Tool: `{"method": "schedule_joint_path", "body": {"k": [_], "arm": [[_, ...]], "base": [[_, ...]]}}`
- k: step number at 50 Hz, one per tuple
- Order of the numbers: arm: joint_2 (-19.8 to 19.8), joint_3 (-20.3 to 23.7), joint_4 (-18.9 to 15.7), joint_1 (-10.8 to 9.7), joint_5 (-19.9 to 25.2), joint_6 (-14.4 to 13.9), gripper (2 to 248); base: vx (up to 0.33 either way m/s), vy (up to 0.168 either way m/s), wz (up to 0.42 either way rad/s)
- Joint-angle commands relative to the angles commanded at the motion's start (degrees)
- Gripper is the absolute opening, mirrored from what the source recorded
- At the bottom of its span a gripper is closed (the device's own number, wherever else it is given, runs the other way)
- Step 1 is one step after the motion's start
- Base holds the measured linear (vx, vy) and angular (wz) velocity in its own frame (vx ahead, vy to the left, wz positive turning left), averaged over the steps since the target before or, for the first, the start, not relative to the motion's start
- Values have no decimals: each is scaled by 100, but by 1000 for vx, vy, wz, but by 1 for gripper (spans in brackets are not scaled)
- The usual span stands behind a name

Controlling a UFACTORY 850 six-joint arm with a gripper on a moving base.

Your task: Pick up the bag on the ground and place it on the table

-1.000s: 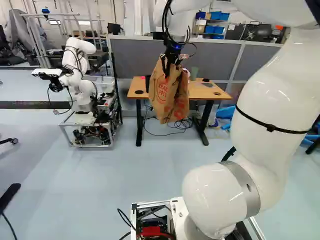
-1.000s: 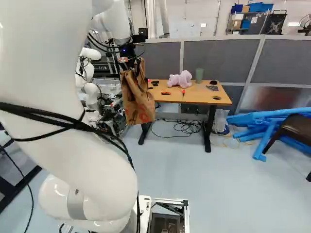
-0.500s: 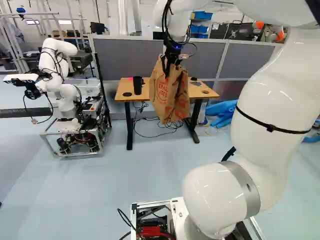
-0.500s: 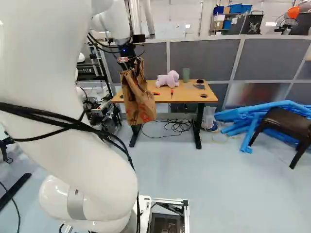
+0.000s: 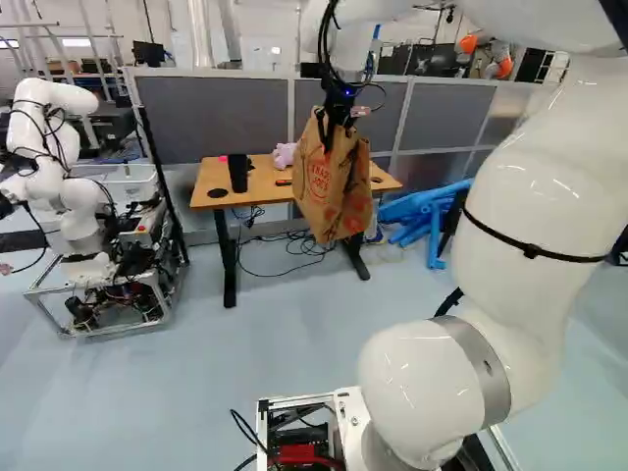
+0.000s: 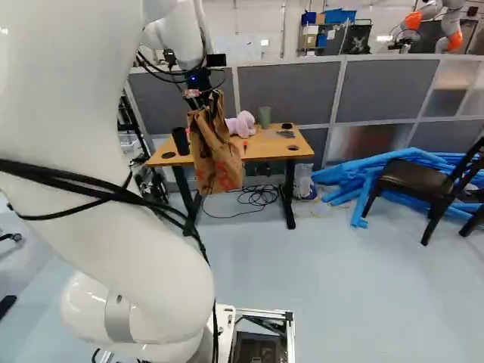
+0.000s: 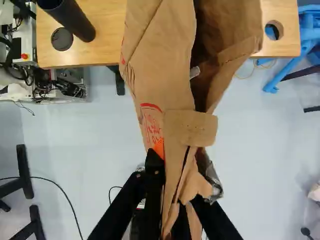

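The gripper (image 5: pixel 332 135) has its jaws almost closed, clenched on the gathered top of the brown paper bag (image 5: pixel 329 191), with the folded paper between both fingers. The bag hangs in the air on the near side of the table (image 5: pixel 213 186), its lower part reaching below the tabletop's height in both base views. On the table stand a black cup (image 5: pixel 237 174), a pink stuffed toy (image 6: pixel 243 125) and a green cup (image 6: pixel 265 116). Loose cables (image 6: pixel 259 196) lie on the floor beneath.

Brown bag (image 5: pixel 334 186) (creased paper) hangs near the table (image 6: pixel 266 150).
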Motion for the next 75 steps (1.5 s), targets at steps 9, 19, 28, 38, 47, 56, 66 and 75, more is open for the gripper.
{"method": "schedule_joint_path", "body": {"k": [9, 19, 28, 38, 47, 56, 66, 75], "arm": [[0, 0, 0, 0, 0, 0, 21], [0, 0, 0, 0, 0, 0, 21], [0, 0, 0, 0, 0, 0, 21], [0, 0, 0, 0, 0, 0, 21], [0, 0, 0, 0, 0, 0, 21], [0, 0, 0, 0, 0, 0, 21], [0, 0, 0, 0, 0, 0, 21], [0, 0, 0, 0, 0, 0, 21]], "base": [[57, -82, -249], [61, -87, -258], [72, -78, -228], [127, -17, -72], [157, -2, -16], [107, -24, 27], [99, -43, 8], [117, -61, 5]]}}
